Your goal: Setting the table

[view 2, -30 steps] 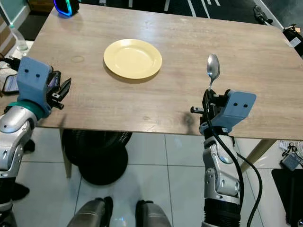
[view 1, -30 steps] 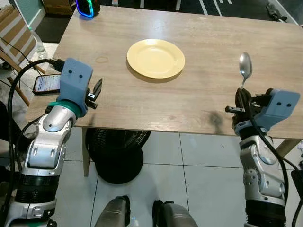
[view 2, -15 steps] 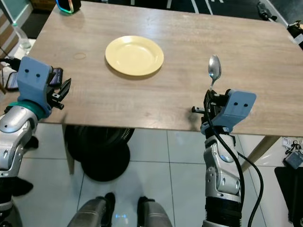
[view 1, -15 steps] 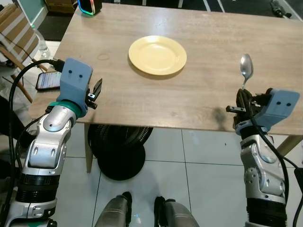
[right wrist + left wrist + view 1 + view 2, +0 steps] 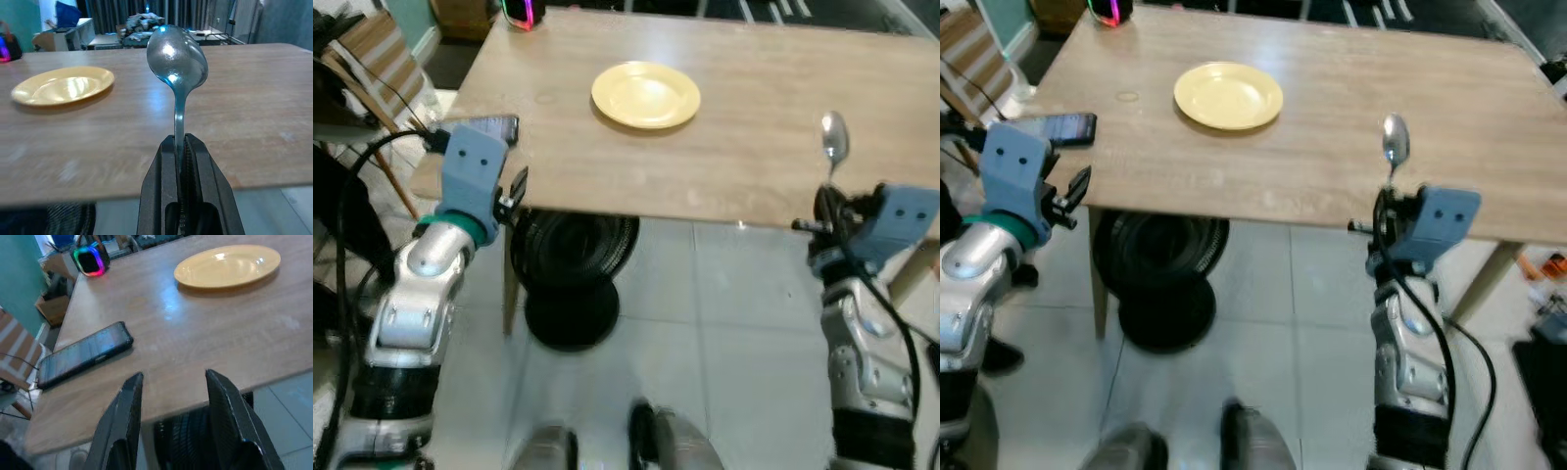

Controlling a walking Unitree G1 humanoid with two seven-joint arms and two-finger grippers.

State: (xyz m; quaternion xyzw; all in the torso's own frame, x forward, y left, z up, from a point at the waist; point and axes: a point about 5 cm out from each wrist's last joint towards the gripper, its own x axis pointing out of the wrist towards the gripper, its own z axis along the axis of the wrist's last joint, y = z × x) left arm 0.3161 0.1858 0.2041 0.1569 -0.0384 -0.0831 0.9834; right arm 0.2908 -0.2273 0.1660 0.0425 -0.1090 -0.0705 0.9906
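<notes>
A yellow plate (image 5: 646,94) lies on the wooden table (image 5: 744,117), left of its middle. My right gripper (image 5: 826,204) hangs at the table's near edge on the right, shut on the handle of a silver spoon (image 5: 832,139) that stands bowl-up. The wrist view shows that spoon (image 5: 177,66) clamped between the black fingers (image 5: 156,196), with the plate (image 5: 63,84) beyond it. At the table's near left corner my left gripper (image 5: 517,186) is open and holds nothing; its fingers (image 5: 122,431) frame the table edge.
A black phone (image 5: 83,354) lies near the table's left edge. A speaker with a glowing ring (image 5: 89,260) stands at the far left corner. Under the table sits a black round fan (image 5: 573,269). A wooden chair (image 5: 372,59) and cables (image 5: 362,186) are on my left.
The whole view has shifted and blurred: the table now lies farther from me and more floor shows. The phone is still in sight on the table. Both grippers keep their poses.
</notes>
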